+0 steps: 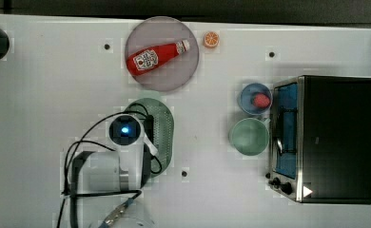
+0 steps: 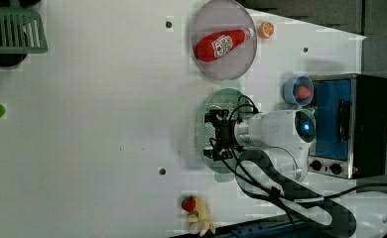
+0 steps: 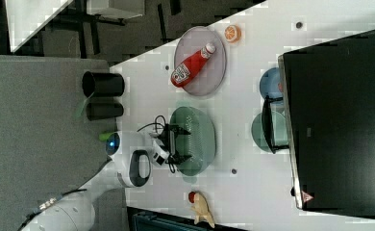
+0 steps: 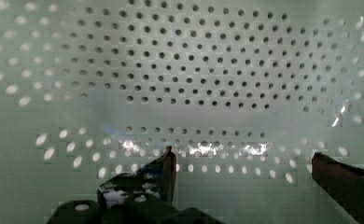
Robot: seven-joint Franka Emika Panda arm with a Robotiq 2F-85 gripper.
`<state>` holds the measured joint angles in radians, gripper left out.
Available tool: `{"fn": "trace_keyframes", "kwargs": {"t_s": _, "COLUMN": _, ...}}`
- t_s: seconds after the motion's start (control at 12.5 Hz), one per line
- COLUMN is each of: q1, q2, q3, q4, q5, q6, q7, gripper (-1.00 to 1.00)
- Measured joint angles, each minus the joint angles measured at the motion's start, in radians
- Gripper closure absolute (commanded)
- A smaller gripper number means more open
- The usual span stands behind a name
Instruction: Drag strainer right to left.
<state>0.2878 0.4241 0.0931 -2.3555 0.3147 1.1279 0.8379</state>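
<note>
Gripper (image 4: 241,163), fingers spread apart inside the strainer (image 4: 217,74), whose rim the arm partly hides.

The strainer (image 1: 162,124) is pale mint green, dotted with small dark holes. At its 12 o'clock in the top view, a grey plate (image 1: 179,71) carries a red ketchup bottle (image 1: 156,57) with a white label. At 3 o'clock sits a plain green cup (image 1: 248,137).

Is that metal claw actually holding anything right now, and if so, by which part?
It holds nothing. The gripper is down inside the strainer, its jaws standing apart over the holed floor with nothing between them.
</note>
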Motion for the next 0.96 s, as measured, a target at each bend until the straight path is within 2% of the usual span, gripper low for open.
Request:
{"fn": "trace_keyframes", "kwargs": {"t_s": 0.64, "q1": 0.151, "q2": 0.11, "q3": 0.02, "q4": 0.193, "q5": 0.033, "q6": -0.032, "q7": 0.159, "gripper": -1.0}}
{"fn": "trace_keyframes", "kwargs": {"t_s": 0.96, "q1": 0.207, "q2": 0.157, "q3": 0.022, "q4": 0.252, "q5": 0.0, "q6": -0.024, "q7": 0.196, "gripper": -1.0}}
